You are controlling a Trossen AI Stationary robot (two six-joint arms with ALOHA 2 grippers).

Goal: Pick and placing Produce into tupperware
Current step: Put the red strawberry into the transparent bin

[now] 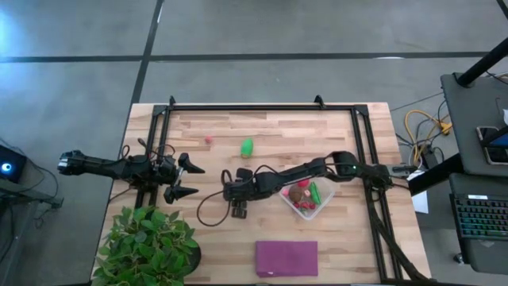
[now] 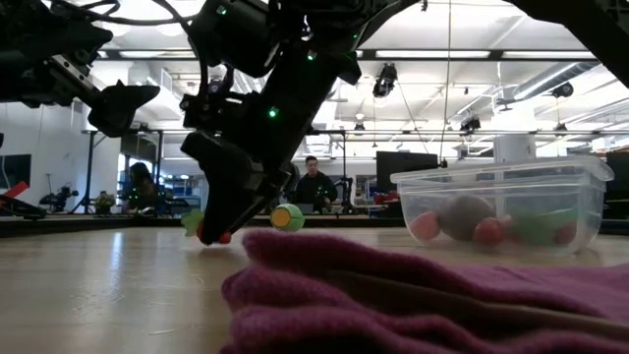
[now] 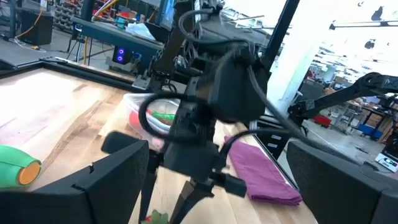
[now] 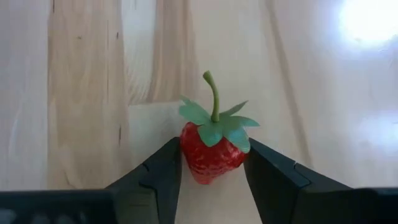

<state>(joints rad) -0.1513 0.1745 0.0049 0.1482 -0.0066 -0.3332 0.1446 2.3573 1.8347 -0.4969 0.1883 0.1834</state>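
A red toy strawberry [image 4: 208,160] with a green leafy cap and stem lies on the wooden table near its middle, and my right gripper [image 4: 211,152] is shut on it. This gripper [image 1: 238,208] reaches in from the table's right and slants down. The clear tupperware [image 1: 324,210] stands to its right and holds red, brown and green produce pieces. A green piece [image 1: 247,147] and a tiny pink berry [image 1: 209,139] lie farther back on the table. My left gripper [image 1: 190,179] waits open, level above the table's left side. My right gripper pinches the strawberry's two red sides [image 4: 186,158] between its two fingers, just below the green cap. The fingers slant down from the table's right. The stem points away from the gripper, and the fruit [image 2: 224,237] sits down at the table-top.
A folded purple cloth [image 1: 286,258] lies near the front edge. A leafy potted plant [image 1: 147,246] fills the front left corner. A black frame [image 1: 262,106] runs along the table's far edge and sides. People sit in the room beyond the table.
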